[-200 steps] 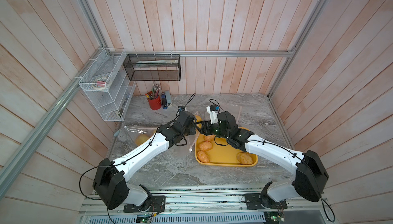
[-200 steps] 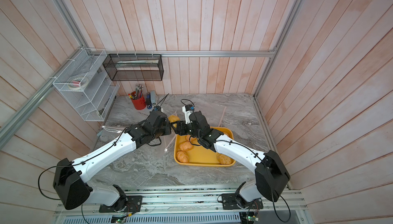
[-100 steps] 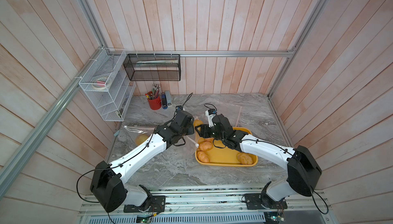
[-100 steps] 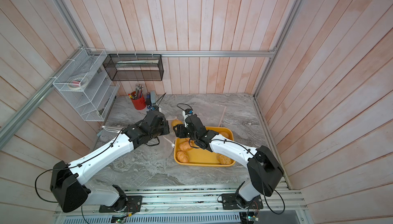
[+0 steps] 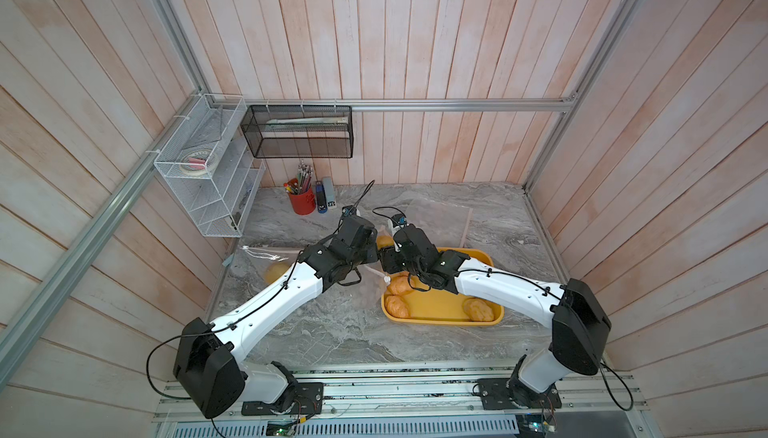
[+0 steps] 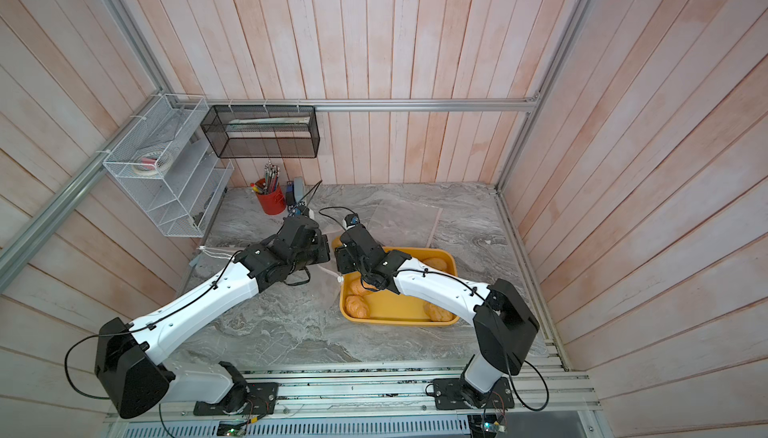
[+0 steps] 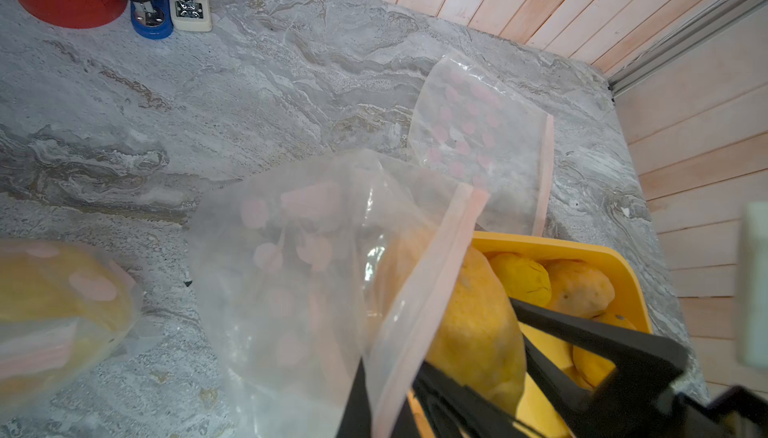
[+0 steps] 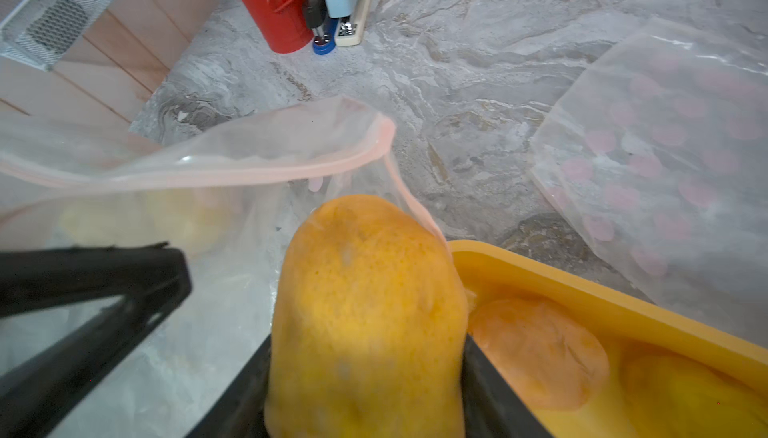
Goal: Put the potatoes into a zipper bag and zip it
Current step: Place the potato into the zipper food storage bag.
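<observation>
Yellow potato point(image 8: 365, 273) gripped by the right hand point(image 8: 368, 342) at the mouth of a clear zipper bag point(image 7: 291, 269); left hand point(image 7: 386, 411) pinches its rim, left of the tray point(image 8: 582, 294).

Grey marbled bench point(image 5: 332, 323) carrying a yellow tray point(image 5: 440, 322), a red pen cup point(image 5: 302, 204), a dark stapler point(image 5: 318, 202), a pale stapler point(image 5: 329, 194), a flat zipper bag point(image 7: 478, 132) behind the tray, and a second zipper bag point(image 5: 257, 255) at the left, holding a potato point(image 5: 275, 273).
</observation>
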`<state>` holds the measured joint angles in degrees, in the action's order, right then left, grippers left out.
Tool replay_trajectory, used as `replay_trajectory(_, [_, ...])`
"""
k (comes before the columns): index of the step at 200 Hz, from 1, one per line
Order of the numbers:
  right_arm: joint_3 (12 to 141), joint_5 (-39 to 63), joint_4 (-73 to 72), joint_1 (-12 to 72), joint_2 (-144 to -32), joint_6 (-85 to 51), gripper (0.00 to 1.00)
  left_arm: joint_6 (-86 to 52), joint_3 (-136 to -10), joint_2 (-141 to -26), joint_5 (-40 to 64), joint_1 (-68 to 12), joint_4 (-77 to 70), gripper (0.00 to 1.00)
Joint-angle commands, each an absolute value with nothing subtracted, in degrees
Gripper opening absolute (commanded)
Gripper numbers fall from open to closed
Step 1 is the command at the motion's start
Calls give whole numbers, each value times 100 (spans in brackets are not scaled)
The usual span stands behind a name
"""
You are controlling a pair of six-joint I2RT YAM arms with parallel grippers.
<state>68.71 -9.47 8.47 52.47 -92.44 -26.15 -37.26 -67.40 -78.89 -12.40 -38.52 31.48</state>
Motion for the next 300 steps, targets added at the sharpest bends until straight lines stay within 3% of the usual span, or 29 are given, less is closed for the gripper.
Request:
replay_trajectory(1, [6700,-2,285,5282,-9033,-2348,20,-3621,-6689,-7831,-1192,-3816,3015,0])
replay_trajectory(65, [6762,641,71,5283,-9112,-2110,36,-3586,-6705,-7867,-1116,-3815,3006,0])
replay_trajectory(115, [7500,-905,1418,5291,-9742,-1918,48,-3595,-6693,-7840,-1094,-3814,3006,0])
replay_trajectory(166, [7848,-1537,1994,5291,-9995,-1802,59,-3602,-6689,-7798,-1085,-3801,3015,0])
replay_trajectory(241, [7472,-659,1401,5291,-9533,-1702,88,-3621,-6665,-7777,-1063,-3771,3006,0])
replay_trajectory(300, [7067,-81,868,5133,-8825,-1957,91,-3630,-6671,-7891,-1046,-3762,2997,0])
